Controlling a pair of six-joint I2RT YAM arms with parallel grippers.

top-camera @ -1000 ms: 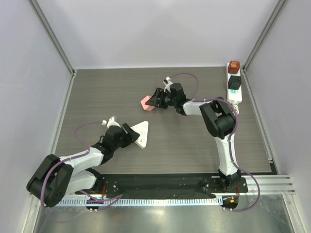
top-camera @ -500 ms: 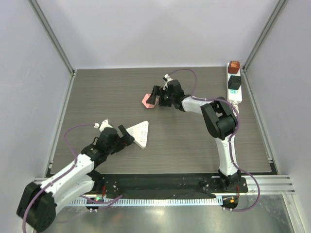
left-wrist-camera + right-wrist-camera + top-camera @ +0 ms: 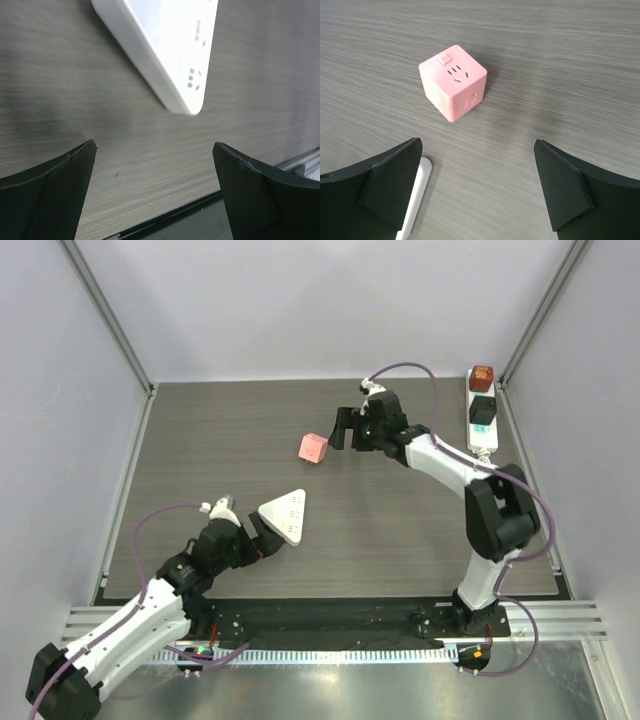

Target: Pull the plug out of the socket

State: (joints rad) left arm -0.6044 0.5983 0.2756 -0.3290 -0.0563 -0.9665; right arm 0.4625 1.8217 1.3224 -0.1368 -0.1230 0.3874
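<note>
The socket (image 3: 482, 423) is a long white power strip lying along the far right edge of the table. Two plugs sit in it, a red-brown one (image 3: 482, 375) at its far end and a black one (image 3: 482, 410) in front of that. Neither wrist view shows them. My right gripper (image 3: 343, 429) (image 3: 477, 141) hovers open at mid-table, well left of the strip, with nothing between its fingers. My left gripper (image 3: 258, 537) (image 3: 154, 145) is open and empty near the front left, low over the table.
A pink cube outlet (image 3: 313, 448) (image 3: 453, 89) rests on the table just left of my right gripper. A white triangular plate (image 3: 285, 513) (image 3: 170, 55) lies just ahead of my left gripper; its edge (image 3: 418, 185) shows by my right finger. Grey walls enclose the table.
Both grippers opened wide. The left one drew back toward the front from the white plate. The right one pulled away to the right of the pink cube, which now stands free.
</note>
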